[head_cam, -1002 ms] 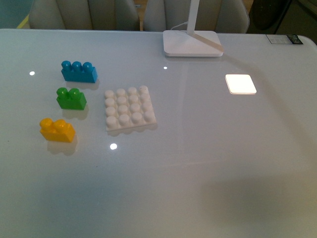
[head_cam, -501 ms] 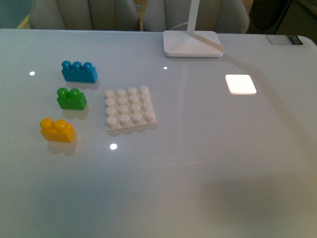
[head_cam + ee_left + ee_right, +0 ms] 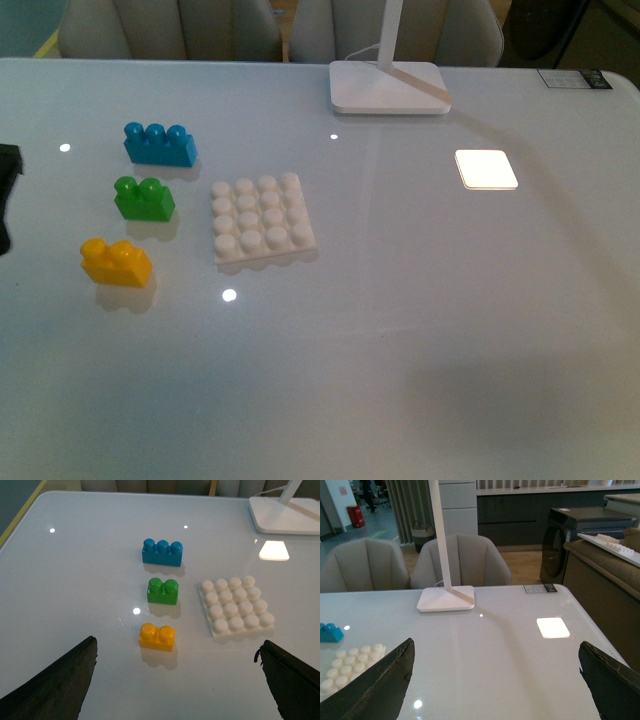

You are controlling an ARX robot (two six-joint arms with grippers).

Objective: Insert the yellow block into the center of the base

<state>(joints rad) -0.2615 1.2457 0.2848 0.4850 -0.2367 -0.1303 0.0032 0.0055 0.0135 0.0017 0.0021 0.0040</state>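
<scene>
Likely light, stiff and slick, the yellow block (image 3: 157, 637) lies on the desk (image 3: 450, 320) near the base (image 3: 262, 219), best pinched across its flat sides; left fingers (image 3: 65, 680) and right fingers (image 3: 380, 680) gape empty.

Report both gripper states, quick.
The left gripper is open and empty; the yellow block lies ungripped.
The right gripper is open and empty.
</scene>
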